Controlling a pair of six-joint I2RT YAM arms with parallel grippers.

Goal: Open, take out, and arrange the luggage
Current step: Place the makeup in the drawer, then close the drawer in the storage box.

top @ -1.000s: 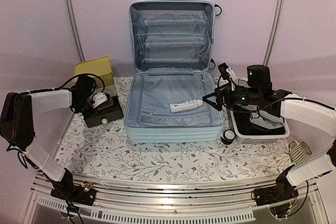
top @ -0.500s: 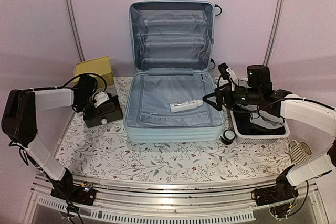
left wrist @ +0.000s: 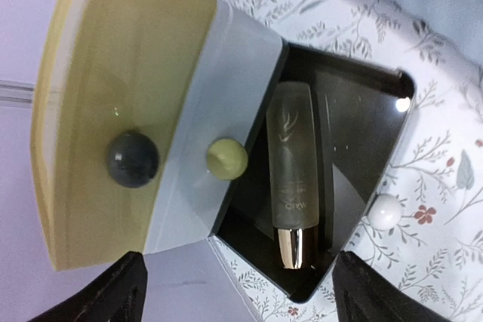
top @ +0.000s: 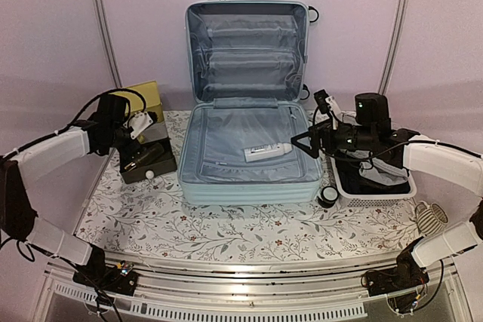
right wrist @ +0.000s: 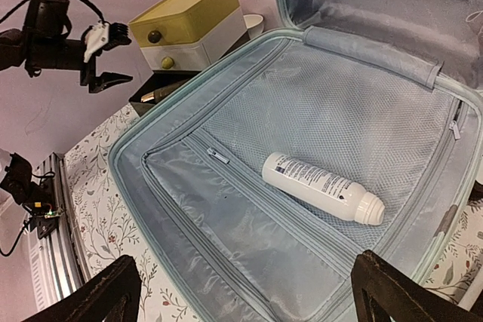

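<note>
The pale mint hard-shell luggage (top: 249,190) stands open at the centre of the floral surface (top: 226,233). Its lid (top: 247,50) is propped upright against the back wall and its lower shell lies flat.

Opening is done. 1 white bottle (top: 266,152) with a printed label lies on the mesh lining toward the right of the shell, the only item seen inside.

At the left of the frame, the left gripper (top: 142,123) hangs with its jaws spread and empty above a black drawer (top: 151,162). The drawer stands open in front of a yellow-topped drawer box (top: 143,96), and a frosted bottle (left wrist: 290,179) with a gold cap lies in it.

At the right, the right gripper (top: 306,143) hovers at the luggage's right rim, jaws spread wide and holding nothing. Its wrist view looks down on the white bottle.

Beside it a white lattice basket (top: 377,195) holds dark and grey items too indistinct to name. A small dark jar (top: 328,197) sits on the surface between the luggage's front right corner and the basket.

Judging by this view, 1 step is left: closing the black drawer with the frosted bottle in it.
</note>
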